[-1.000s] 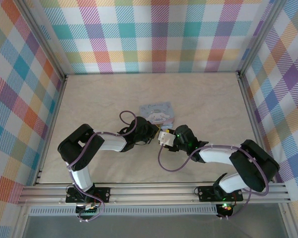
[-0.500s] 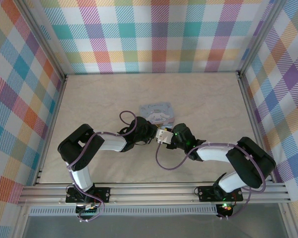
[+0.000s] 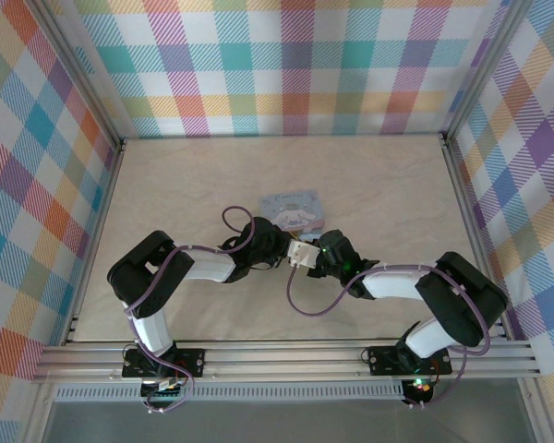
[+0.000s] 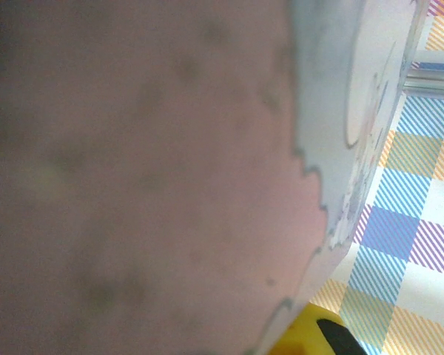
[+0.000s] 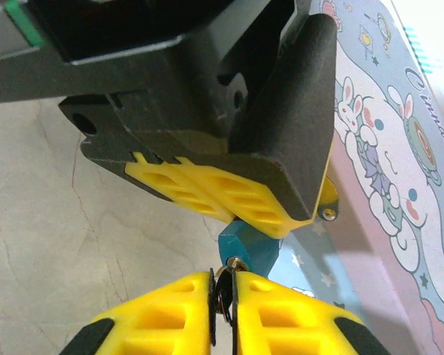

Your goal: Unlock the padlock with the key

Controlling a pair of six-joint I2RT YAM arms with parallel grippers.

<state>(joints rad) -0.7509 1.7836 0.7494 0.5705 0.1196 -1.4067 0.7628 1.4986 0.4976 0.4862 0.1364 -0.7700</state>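
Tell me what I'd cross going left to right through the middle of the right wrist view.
Table → left gripper → printed box.

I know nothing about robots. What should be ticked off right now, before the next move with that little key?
1. Key gripped: ok. The right pincer is shut on the key.
2. Key close to the padlock: ok. It sits just beside the teal body.
3. Padlock steadied: ok. The left pincer holds it in its tips.
4. Keyhole found: cannot tell. None is visible.
5. Room between the pincers: tight. The left one holds the padlock right in front of the key.
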